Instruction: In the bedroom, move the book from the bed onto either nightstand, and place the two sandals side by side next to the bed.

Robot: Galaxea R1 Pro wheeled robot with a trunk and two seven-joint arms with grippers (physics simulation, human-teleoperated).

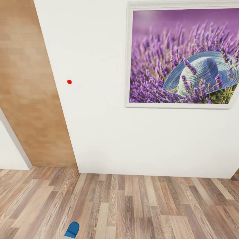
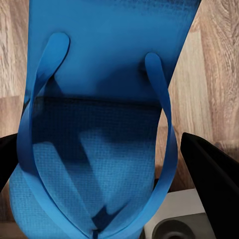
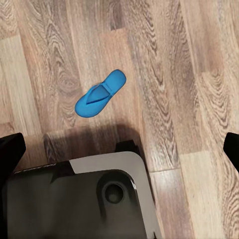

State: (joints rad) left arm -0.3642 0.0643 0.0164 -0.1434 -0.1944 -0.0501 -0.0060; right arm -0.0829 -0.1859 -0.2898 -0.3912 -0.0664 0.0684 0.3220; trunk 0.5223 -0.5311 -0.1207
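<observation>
A: The left gripper (image 2: 119, 164) holds a bright blue flat flip-flop (image 2: 104, 114) between its dark fingers.

B: The other blue sandal (image 3: 99, 93) lies on the wood-plank floor (image 3: 189, 74); right gripper (image 3: 119, 149) spread wide. Carry low, steadily toward the bed.

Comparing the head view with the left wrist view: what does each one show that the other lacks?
Head view alone: a white wall, a framed lavender picture, a red dot.
Left wrist view alone: the sandal's straps up close, between the left pincer's dark fingers, and a grey robot part.
Both: a blue sandal and the wood-plank floor.
</observation>
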